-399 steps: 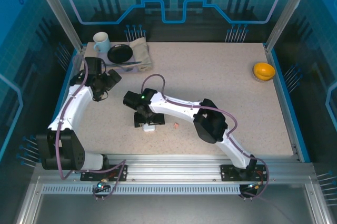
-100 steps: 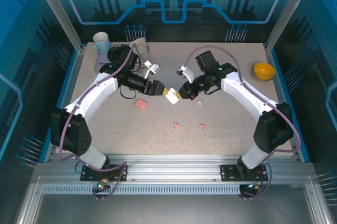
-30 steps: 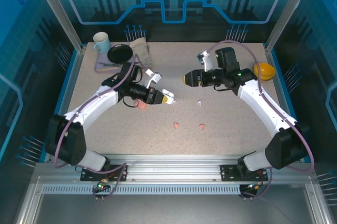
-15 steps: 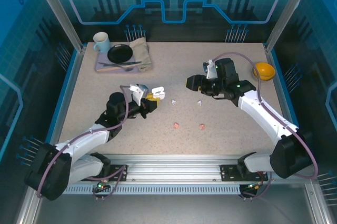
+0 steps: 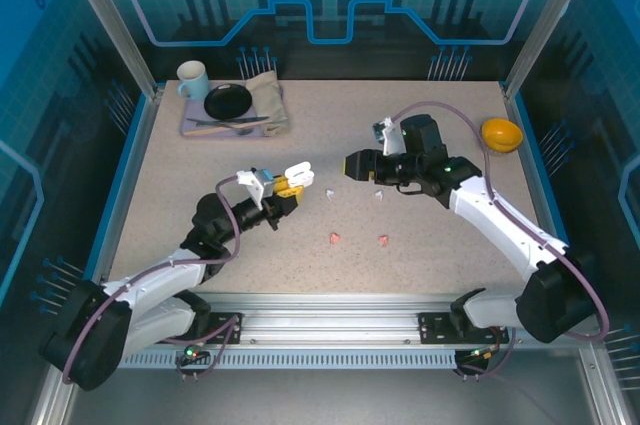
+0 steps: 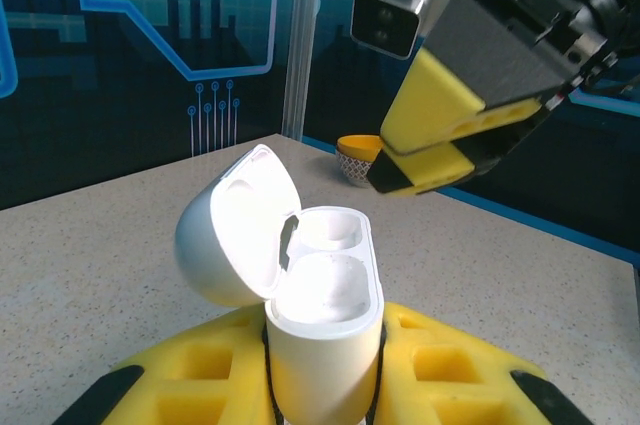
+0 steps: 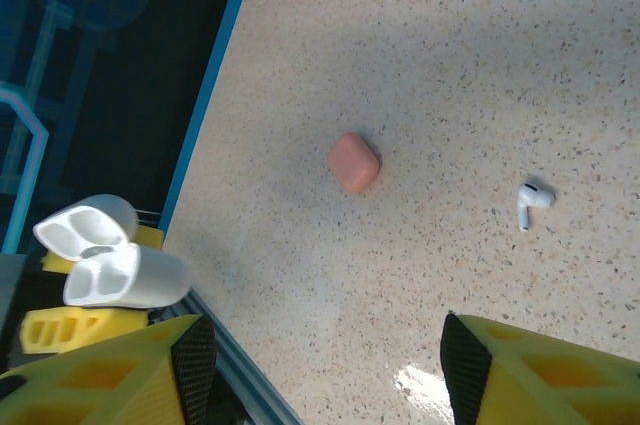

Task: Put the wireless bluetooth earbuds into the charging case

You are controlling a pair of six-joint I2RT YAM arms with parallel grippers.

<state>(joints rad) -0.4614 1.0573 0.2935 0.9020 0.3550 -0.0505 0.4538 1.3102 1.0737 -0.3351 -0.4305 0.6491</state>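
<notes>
- Clamping left jaws fully down on the lower body of the white case [image 6: 322, 345] and presenting it upright near the middle of the surface [image 5: 440, 115].
- Keeping the lid [image 6: 235, 230] hinged back, exposing two empty wells.
- Holding right jaws partly spread with nothing between them, just right of the case and pointing at it.
- Standing both sets of jaws apart, where a few seconds ago they were meeting at the case.
- Showing the left arm folded back toward the near edge compared with a second ago, with the case shifted only slightly left.
- Leaving all four earbuds loose on the surface:
  - white earbud [image 5: 330, 192] just beside the case
  - second white earbud [image 5: 379, 195] near the right jaws
  - pink earbud [image 5: 336, 238] and second pink earbud [image 5: 383, 240] closer to the arm bases
- Leaving the pink case [image 7: 353, 163] lying apart, apparently shut.
- Reading the change as the lid-opening step being done, with the case now steadied for loading and no insertion begun.
- Expecting the free right jaws to go for a white earbud next, which calls for a fine pinch on a tiny, slippery piece.
</notes>
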